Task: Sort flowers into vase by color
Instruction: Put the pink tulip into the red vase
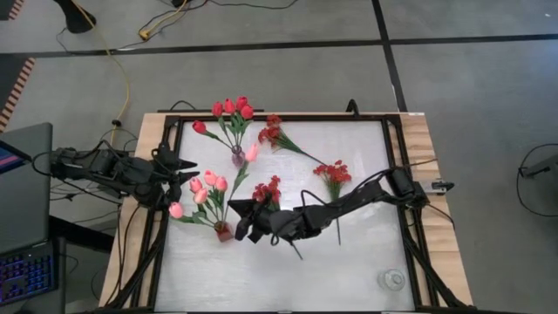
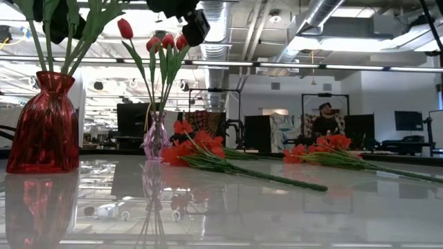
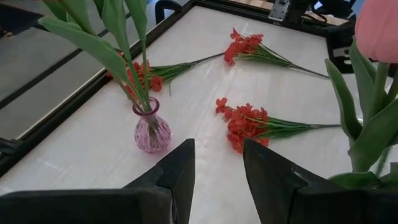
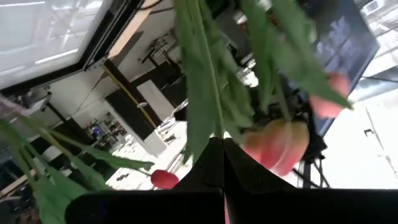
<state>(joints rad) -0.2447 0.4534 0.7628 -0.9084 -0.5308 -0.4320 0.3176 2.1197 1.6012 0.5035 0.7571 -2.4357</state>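
Note:
A red vase (image 1: pixel 223 231) near the table's middle holds several pink tulips (image 1: pixel 202 187). Behind it, a small purple vase (image 1: pixel 237 157) holds several red tulips (image 1: pixel 232 108). Three red blossom sprays (image 1: pixel 268 187) (image 1: pixel 273 131) (image 1: pixel 332 172) lie flat on the table. My right gripper (image 1: pixel 241 211) reaches in level from the right, beside the red vase, and is shut on a pink tulip (image 1: pixel 252 153). My left gripper (image 3: pixel 217 177) waits open at the table's left edge with nothing between its fingers, looking toward the purple vase (image 3: pixel 152 130). My right gripper pinches the pink tulip's green stem and leaves (image 4: pixel 210 121) between its two shut fingers, coming level from the table's right. The stem runs from the fingers toward the far edge and ends in the blossom. Whether its lower end is in the red vase is hidden by the gripper.
The black frame (image 1: pixel 384 122) borders the white tabletop. A small clear round object (image 1: pixel 394 279) sits near the front right corner. A laptop (image 1: pixel 22 183) stands off the table's left. The near half of the table has free room.

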